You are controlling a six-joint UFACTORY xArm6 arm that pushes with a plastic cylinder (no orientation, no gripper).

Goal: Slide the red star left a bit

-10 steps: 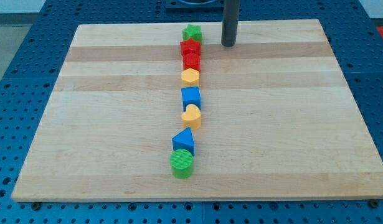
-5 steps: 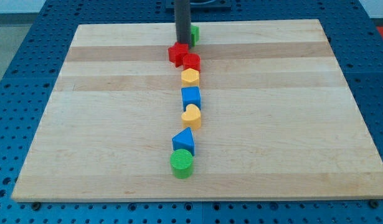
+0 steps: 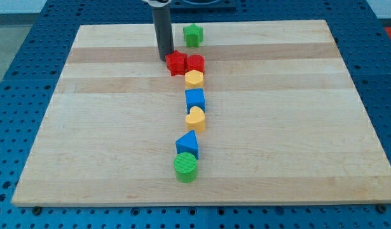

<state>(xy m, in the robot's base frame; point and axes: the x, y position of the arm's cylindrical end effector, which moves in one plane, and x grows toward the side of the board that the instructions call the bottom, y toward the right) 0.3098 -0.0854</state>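
In the camera view, my tip (image 3: pixel 163 58), a plain rod with no end effector to open or close, rests on the tabletop (image 3: pixel 297 127) touching the red star (image 3: pixel 176 63) just to its right, with a second red block (image 3: pixel 195 63) beyond and a green block (image 3: pixel 193 35) up-right.

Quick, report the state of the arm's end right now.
No pincer: my tip is a bare rod end, holding nothing, on the board just at the view's left of the red star.
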